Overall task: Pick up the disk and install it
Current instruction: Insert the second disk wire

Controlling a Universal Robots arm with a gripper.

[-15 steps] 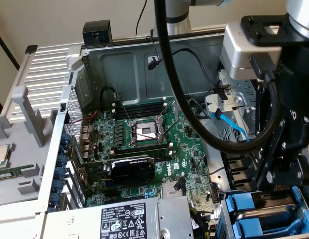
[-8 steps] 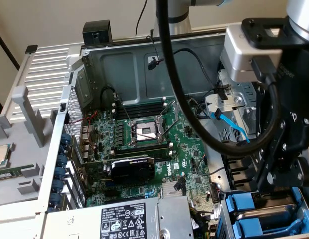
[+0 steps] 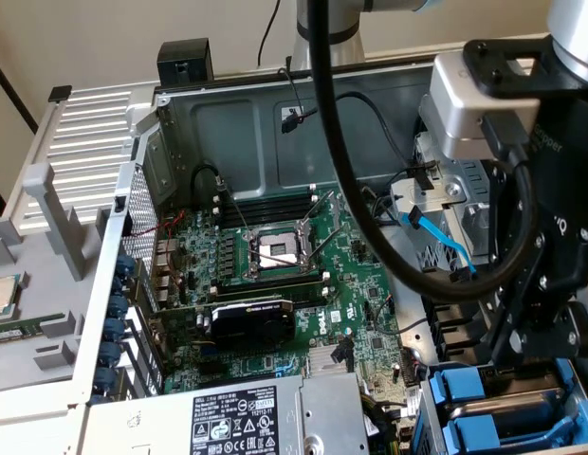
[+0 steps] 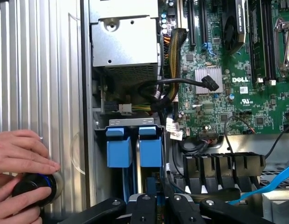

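Observation:
Two blue carrier frames stand side by side in the drive bay. The disk (image 4: 150, 147) is the one in line with my gripper (image 4: 158, 201), and a look-alike drive (image 4: 119, 148) sits beside it. My fingers stand close together just over the disk's edge, and I cannot tell whether they pinch it. In the exterior view my gripper (image 3: 522, 358) hangs low at the right of the open case, directly above the blue carriers (image 3: 469, 391).
A grey power-supply box (image 3: 266, 417) borders the bay, with the green motherboard (image 3: 275, 284) beyond it. A thick black cable (image 3: 370, 190) loops beside my arm. A blue cable (image 3: 446, 248) runs near the bay. A person's hand (image 4: 21, 154) rests on a black knob (image 4: 35, 189) outside the case wall.

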